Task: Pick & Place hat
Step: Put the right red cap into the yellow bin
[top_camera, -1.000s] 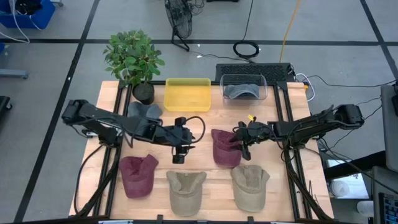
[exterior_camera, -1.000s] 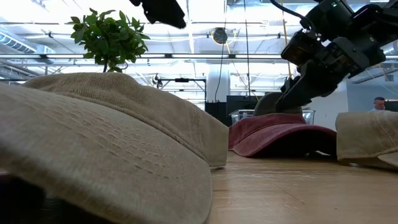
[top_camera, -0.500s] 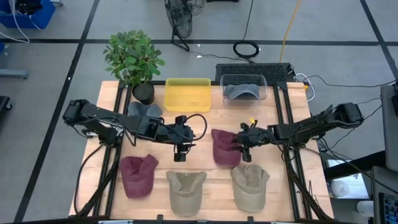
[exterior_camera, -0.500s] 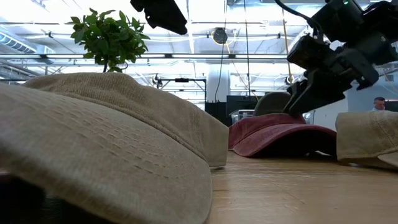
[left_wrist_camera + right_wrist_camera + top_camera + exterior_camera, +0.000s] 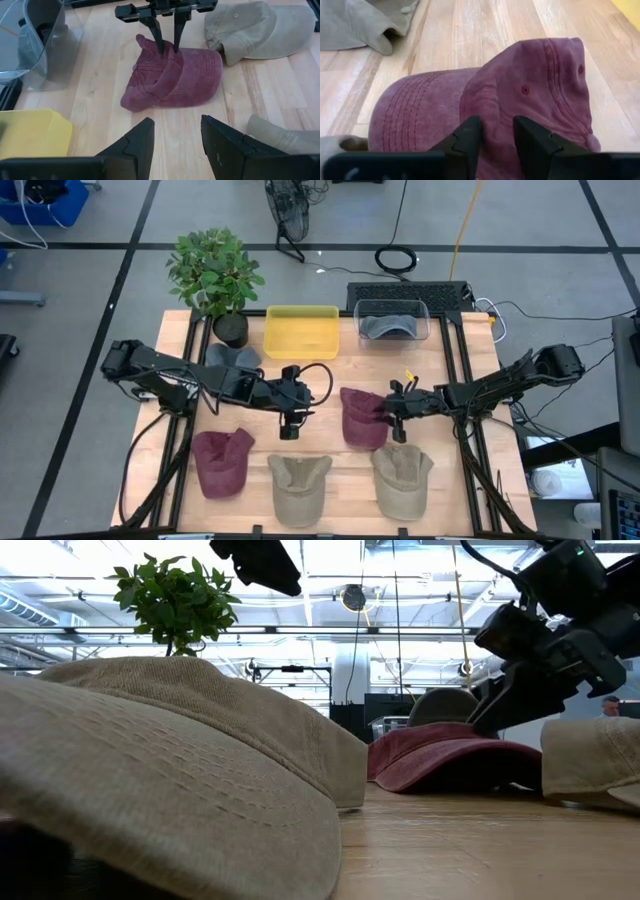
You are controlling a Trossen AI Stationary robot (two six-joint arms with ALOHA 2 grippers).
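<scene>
Right hand [image 5: 391, 415]: had barely moved since a second earlier, fingers narrowed and pinching a fold of the maroon hat [image 5: 362, 418] at tabletop [image 5: 330, 375] centre. Left hand [image 5: 290, 427]: unmoved, fingers apart, empty, at the hat's 9 o'clock. Tan hat [image 5: 401, 480]: at the hat's 5 o'clock.

Two maroon hats [image 5: 362, 416], two tan hats [image 5: 300, 487], two grey hats [image 5: 232, 358], two bins [image 5: 301, 331], one plant [image 5: 215, 270]
</scene>
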